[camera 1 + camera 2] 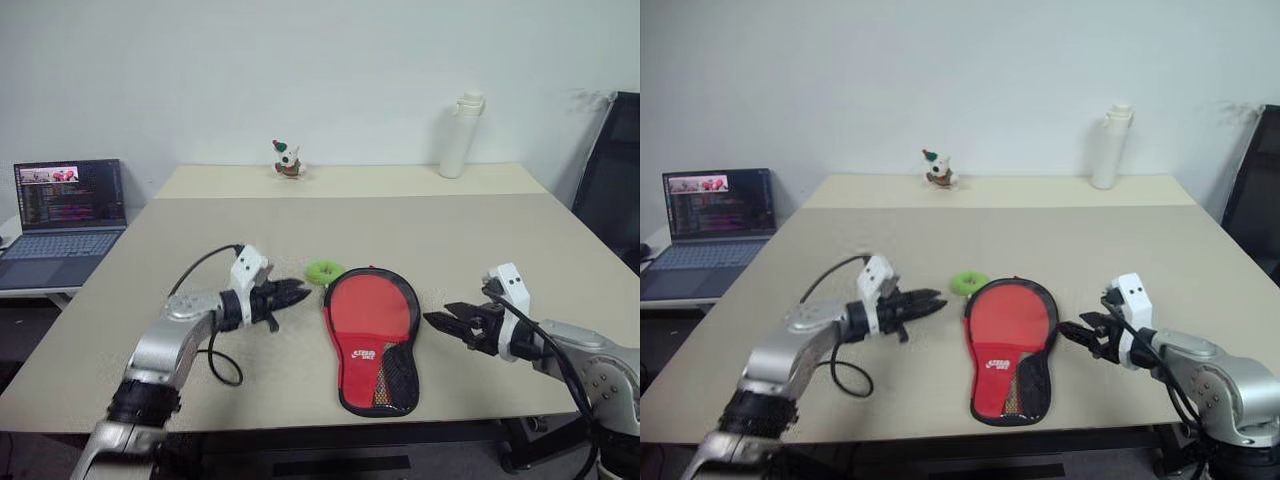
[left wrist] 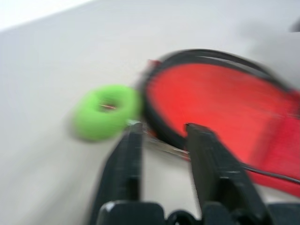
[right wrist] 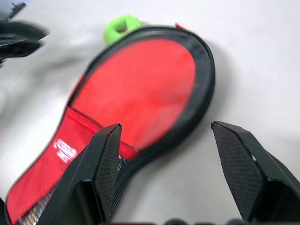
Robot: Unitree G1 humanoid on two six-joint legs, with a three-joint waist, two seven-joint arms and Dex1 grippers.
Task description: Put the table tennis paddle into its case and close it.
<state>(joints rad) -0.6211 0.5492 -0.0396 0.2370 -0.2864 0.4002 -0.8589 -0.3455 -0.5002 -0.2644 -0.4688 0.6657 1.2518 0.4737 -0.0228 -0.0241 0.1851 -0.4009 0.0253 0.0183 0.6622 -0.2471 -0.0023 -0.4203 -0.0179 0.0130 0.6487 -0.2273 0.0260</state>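
The red-and-black case (image 1: 372, 340) lies with its cover down near the front edge of the beige desk (image 1: 450, 240), its rounded end pointing away from the robot and its narrow end toward it. The table tennis paddle (image 1: 369, 312) rests hidden inside it, under the red cover, with the zip edge running round the cover as a black rim; the red panel and mesh pocket (image 1: 398, 380) are on the outside of the cover at the case's narrow end. A green ring charm (image 1: 324, 271) sits on the desk just beside the case's rounded end, on its left. The left pincer (image 1: 296, 292) hangs low over the desk to the left of the case, aimed at the ring and the case rim, its fingers (image 2: 125, 164) a little apart and holding nothing. The right pincer (image 1: 440, 322) hovers on the other side, just beside the case's right edge, its fingers (image 3: 105, 159) spread wide and empty. Farther back, a small toy figure (image 1: 288, 160) and a white bottle (image 1: 461, 135) stand well apart at the far edge. An open laptop (image 1: 66, 215) sits on a separate surface to the left, and a dark chair (image 1: 612, 180) stands at the right.
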